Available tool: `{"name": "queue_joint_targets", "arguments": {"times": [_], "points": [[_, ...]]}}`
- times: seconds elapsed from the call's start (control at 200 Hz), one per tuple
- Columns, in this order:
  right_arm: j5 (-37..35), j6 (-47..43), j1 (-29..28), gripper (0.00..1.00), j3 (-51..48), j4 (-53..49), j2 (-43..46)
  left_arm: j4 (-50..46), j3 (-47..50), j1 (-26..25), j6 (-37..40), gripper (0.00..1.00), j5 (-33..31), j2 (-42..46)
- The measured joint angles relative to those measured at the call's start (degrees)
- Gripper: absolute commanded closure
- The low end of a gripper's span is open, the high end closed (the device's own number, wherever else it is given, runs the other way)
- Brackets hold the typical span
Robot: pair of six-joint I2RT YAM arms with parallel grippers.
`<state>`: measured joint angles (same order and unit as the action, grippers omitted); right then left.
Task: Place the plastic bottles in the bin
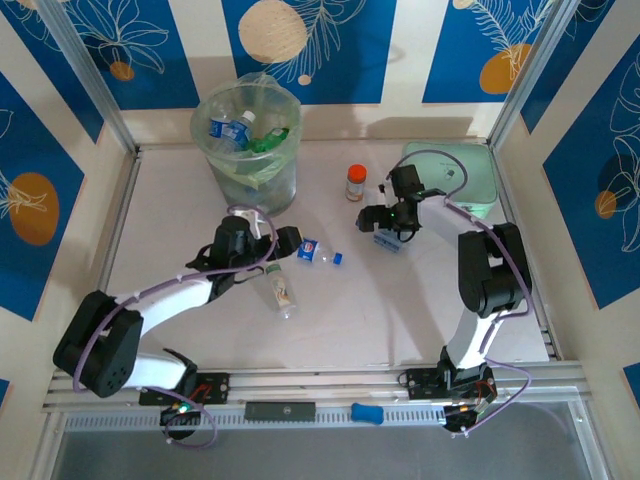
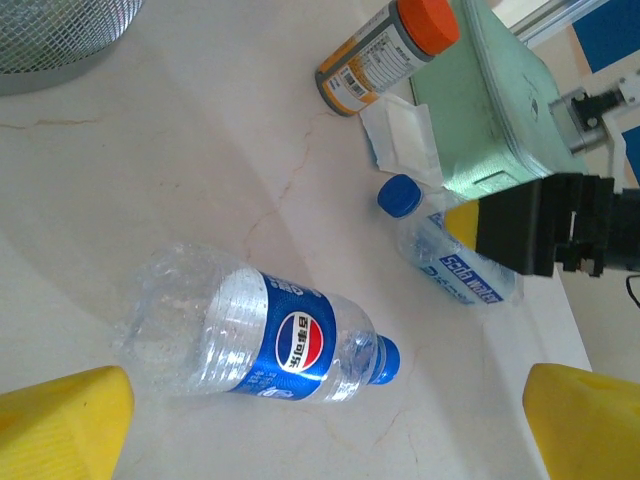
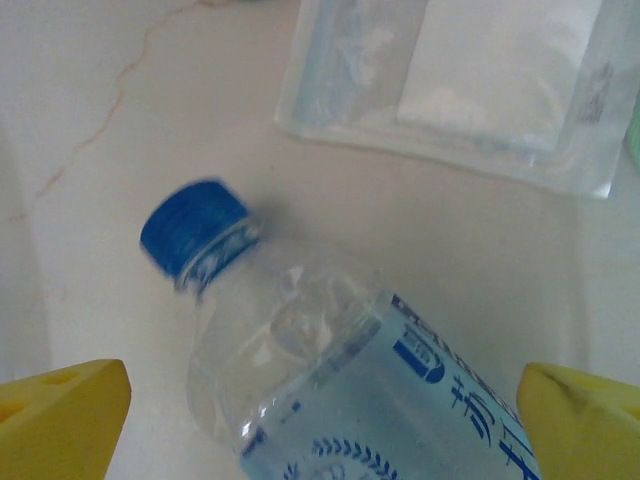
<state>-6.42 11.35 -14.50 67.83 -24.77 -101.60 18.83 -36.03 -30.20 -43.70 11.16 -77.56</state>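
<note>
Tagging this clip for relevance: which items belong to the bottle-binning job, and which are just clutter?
Job: bin, bottles inside it, Pepsi bottle, soda-water bottle, third loose bottle.
Clutter: orange-capped jar, mint-green case, clear packet.

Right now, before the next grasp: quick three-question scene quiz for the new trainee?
1. True or false: the right hand is shut on the blue-capped bottle.
2. Which lies under the open left hand? A) Pepsi bottle B) orange-capped jar C) mint case
3. In the top view, how many bottles lie on the table outside the bin?
Key: 1 false, open. 2 A. 3 three.
</note>
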Motion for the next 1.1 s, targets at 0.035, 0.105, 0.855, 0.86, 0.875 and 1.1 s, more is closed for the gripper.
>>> {"name": "queue_joint_targets", "arguments": {"times": [0.035,0.105,0.855,0.86,0.875,1.1], "points": [[0.0,0.24,-0.26,0.01,-0.83,-0.26,0.7,0.26,-0.24,0.0,0.0,0.01,0.17,-0.39],[-0.22,0.66,-1.2,0.0,-2.32,-0.72,1.88,0.81,-0.5,0.0,-0.2,0.01,0.46,-1.03],[-10.16,3.28,-7.3,0.43,-5.68,-3.58,2.25,0.98,-1.22,-0.37,-0.98,0.01,1.03,-1.66],[-10.16,3.28,-7.34,0.44,-5.68,-3.58,2.25,0.94,-1.22,-0.37,-0.98,0.0,1.03,-1.64],[-10.27,3.43,-7.45,0.44,-5.68,-3.56,2.25,0.87,-1.22,-0.37,-0.96,0.01,1.03,-1.57],[-10.08,3.43,-7.78,0.48,-5.79,-3.17,2.64,-0.7,-1.86,-0.37,-1.01,0.01,1.18,-1.27]]}}
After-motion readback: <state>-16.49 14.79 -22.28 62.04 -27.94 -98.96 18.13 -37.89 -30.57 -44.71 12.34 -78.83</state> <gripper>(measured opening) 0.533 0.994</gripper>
